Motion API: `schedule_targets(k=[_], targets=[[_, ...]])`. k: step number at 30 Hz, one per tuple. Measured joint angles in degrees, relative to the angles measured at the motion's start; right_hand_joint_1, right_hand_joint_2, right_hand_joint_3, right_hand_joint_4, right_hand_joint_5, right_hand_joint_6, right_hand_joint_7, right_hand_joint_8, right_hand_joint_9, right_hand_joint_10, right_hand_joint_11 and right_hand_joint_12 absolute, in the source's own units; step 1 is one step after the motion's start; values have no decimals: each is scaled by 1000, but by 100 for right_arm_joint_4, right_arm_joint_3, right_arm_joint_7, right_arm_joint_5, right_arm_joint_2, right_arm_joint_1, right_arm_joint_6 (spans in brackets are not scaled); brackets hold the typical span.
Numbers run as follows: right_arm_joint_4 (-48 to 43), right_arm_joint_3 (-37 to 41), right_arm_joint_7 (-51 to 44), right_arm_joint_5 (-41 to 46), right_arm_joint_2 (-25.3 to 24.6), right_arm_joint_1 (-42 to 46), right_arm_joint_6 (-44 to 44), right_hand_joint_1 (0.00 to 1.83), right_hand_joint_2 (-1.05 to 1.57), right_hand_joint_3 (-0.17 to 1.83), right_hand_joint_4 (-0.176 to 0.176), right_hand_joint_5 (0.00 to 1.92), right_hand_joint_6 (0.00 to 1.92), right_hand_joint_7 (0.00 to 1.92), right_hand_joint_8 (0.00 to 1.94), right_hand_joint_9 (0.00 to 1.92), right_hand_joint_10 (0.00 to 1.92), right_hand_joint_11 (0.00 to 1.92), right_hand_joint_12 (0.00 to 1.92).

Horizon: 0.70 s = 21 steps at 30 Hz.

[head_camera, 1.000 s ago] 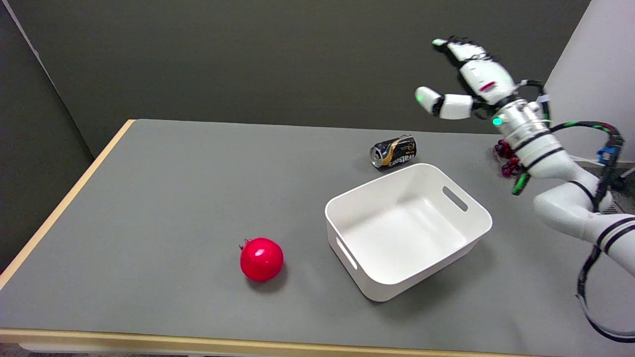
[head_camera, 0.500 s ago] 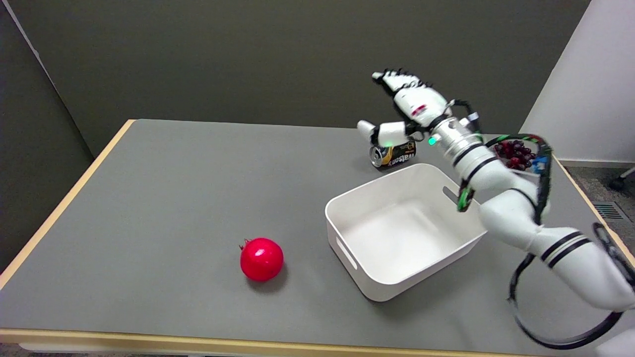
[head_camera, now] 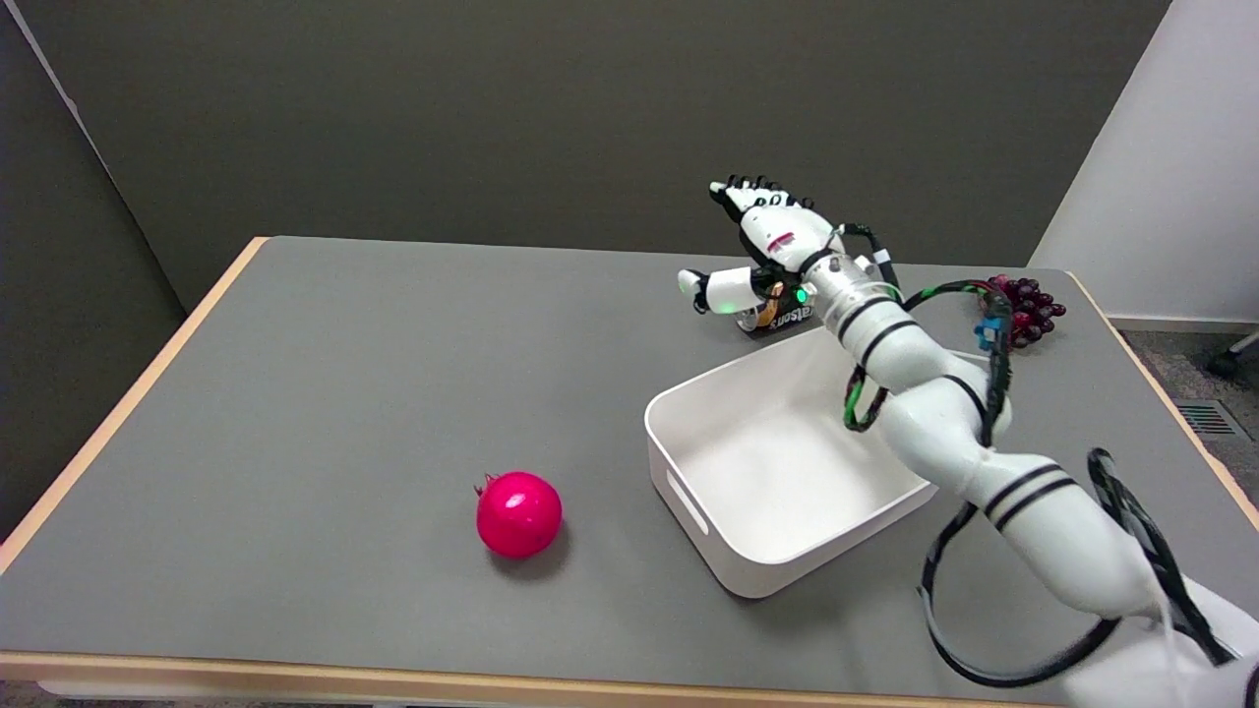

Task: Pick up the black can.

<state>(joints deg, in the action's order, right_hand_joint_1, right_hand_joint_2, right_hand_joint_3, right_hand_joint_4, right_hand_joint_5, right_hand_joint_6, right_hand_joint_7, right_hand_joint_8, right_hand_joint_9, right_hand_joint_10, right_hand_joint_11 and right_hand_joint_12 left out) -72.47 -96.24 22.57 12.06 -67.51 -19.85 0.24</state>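
my hand is hovering wide open right by the can, which is lying on its side on the table just behind the bin, so fingers can wrap it.

Can behind bin; pomegranate left of bin.

Only a few upside-down white letters, reading roughly "sosta", are showing on the side of the black can, the rest of its label lying hidden behind the right hand.
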Motion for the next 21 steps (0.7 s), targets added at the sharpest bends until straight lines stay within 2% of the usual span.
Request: schedule_targets(k=[1,9,15,18,21], targets=[[114,18,57,-24,-46,-91,-31,246,639,801,-176,5,181,-1,151,-1,-1,-1,679],[768,140,398,-342,-320,-758,-302,251,645,803,-176,4,178,-1,138,-1,-1,-1,657],[1053,235,698,-955,-449,-1165,-735,242,643,803,-176,13,216,-1,202,-1,-1,-1,661],[1104,248,940,-1303,-462,-1331,-1138,463,600,944,-176,56,111,11,165,-1,87,-1,630],[1069,223,1167,-1560,-419,-1445,-1562,434,605,949,-176,50,168,13,214,-1,115,-1,657]])
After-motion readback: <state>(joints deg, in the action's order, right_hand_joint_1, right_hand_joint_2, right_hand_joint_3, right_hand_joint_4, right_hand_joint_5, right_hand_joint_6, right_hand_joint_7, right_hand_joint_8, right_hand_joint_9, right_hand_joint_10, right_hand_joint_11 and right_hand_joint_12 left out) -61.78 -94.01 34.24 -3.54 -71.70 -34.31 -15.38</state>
